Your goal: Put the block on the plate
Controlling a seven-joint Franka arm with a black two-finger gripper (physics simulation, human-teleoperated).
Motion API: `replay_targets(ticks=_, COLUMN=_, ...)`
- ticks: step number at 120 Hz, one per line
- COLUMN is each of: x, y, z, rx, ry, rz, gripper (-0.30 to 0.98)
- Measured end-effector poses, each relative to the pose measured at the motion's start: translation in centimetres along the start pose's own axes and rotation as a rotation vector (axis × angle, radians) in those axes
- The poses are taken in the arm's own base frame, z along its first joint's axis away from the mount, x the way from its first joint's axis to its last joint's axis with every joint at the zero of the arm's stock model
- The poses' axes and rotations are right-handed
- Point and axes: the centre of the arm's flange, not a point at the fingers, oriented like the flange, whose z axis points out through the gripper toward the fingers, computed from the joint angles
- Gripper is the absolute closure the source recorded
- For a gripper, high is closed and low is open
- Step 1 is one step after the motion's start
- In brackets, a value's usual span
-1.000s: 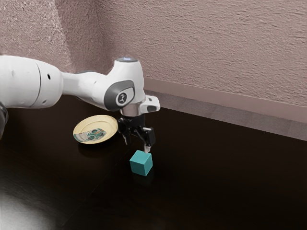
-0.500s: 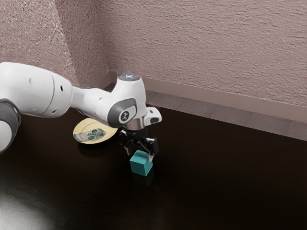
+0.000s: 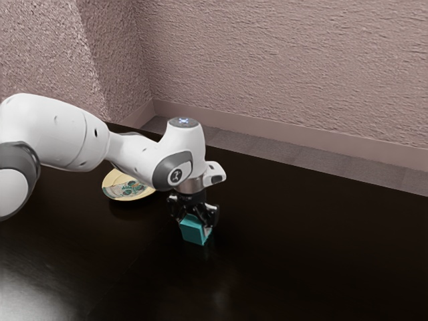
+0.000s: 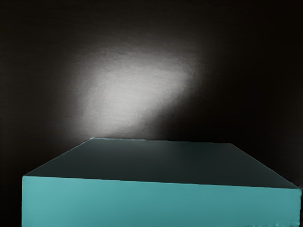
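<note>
Tool overhead, teal block between fingers

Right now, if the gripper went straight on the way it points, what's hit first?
Probably the dark tabletop: my gripper points down and sits low around the teal block. The block's top could meet the palm first; I can't judge that gap.

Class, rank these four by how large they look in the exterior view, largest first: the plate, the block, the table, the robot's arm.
1. Table
2. Arm
3. Plate, though the arm hides part of it
4. Block, partly covered by the gripper
</note>
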Motion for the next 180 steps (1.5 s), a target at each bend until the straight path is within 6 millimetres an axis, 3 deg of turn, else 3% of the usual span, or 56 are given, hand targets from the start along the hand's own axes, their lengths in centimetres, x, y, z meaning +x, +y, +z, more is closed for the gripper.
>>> replay_targets(ticks=24, x=0.2, y=-0.2, z=-0.9, rx=-0.004, ry=0.017, rz=-0.029, gripper=0.28)
replay_targets(ticks=33, x=0.3, y=-0.8, z=-2.5, rx=-0.013, ry=0.038, rz=-0.046, gripper=0.28)
replay_targets(ticks=45, x=0.9, y=-3.0, z=-5.1, rx=-0.034, ry=0.074, rz=-0.095, gripper=0.29)
replay_targets(ticks=60, x=2.2, y=-7.6, z=-8.7, rx=-0.057, ry=0.133, rz=-0.184, gripper=0.30)
replay_targets(ticks=71, x=3.6, y=-12.6, z=-9.7, rx=-0.064, ry=0.159, rz=-0.273, gripper=0.30)
replay_targets(ticks=94, x=7.6, y=-23.3, z=-7.8, rx=-0.076, ry=0.173, rz=-0.448, gripper=0.29)
replay_targets(ticks=107, x=8.7, y=-26.9, z=-6.4, rx=-0.076, ry=0.169, rz=-0.504, gripper=0.29)
replay_targets(ticks=125, x=8.8, y=-27.9, z=-3.8, rx=-0.074, ry=0.131, rz=-0.526, gripper=0.29)
replay_targets(ticks=145, x=8.6, y=-28.4, z=-3.6, rx=-0.075, ry=0.125, rz=-0.533, gripper=0.15)
replay_targets(ticks=165, x=5.9, y=-26.9, z=-9.7, rx=-0.081, ry=0.179, rz=-0.513, gripper=0.07)
replay_targets(ticks=180, x=3.0, y=-24.4, z=-14.3, rx=-0.080, ry=0.178, rz=-0.466, gripper=0.04)
